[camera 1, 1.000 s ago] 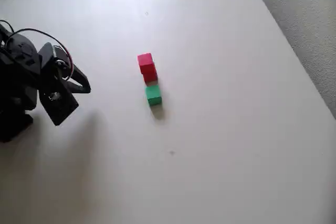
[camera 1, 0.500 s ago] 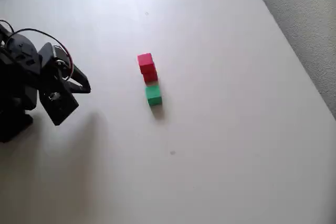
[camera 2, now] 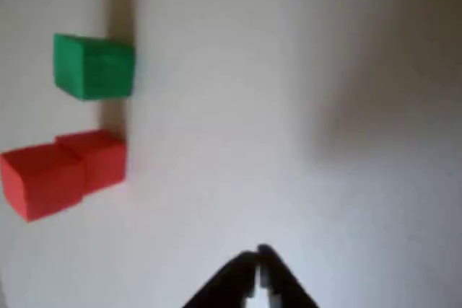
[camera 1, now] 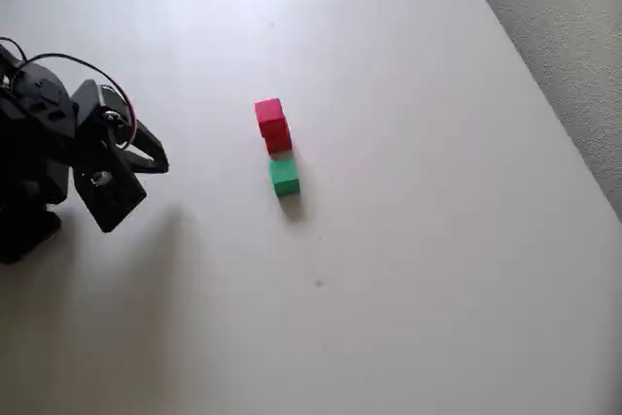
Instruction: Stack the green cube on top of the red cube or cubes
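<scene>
Cubes number three: you have two red ones and one green. At the left edge of the surface (camera 1: pixel 408 269) in the overhead view, your arm (camera 1: pixel 44 157) sits folded low, its black body bunched over its base with wires looping above it, and the pincer (camera 1: pixel 155 157) points right toward the cubes, well apart from them. In the wrist view the pincer (camera 2: pixel 258 265) shows its two dark tips pressed together at the bottom of the frame, holding nothing.

Moving right to the middle of the surface, the red cubes (camera 1: pixel 273 125) are stacked, the upper one pinkish in the light. The green cube (camera 1: pixel 284 177) rests on the surface just beside them, on the side nearer the bottom edge of the overhead view, with a narrow gap between.

You have bare surface all around the cubes. The right edge runs diagonally, with grey carpet (camera 1: pixel 573 36) beyond it.
</scene>
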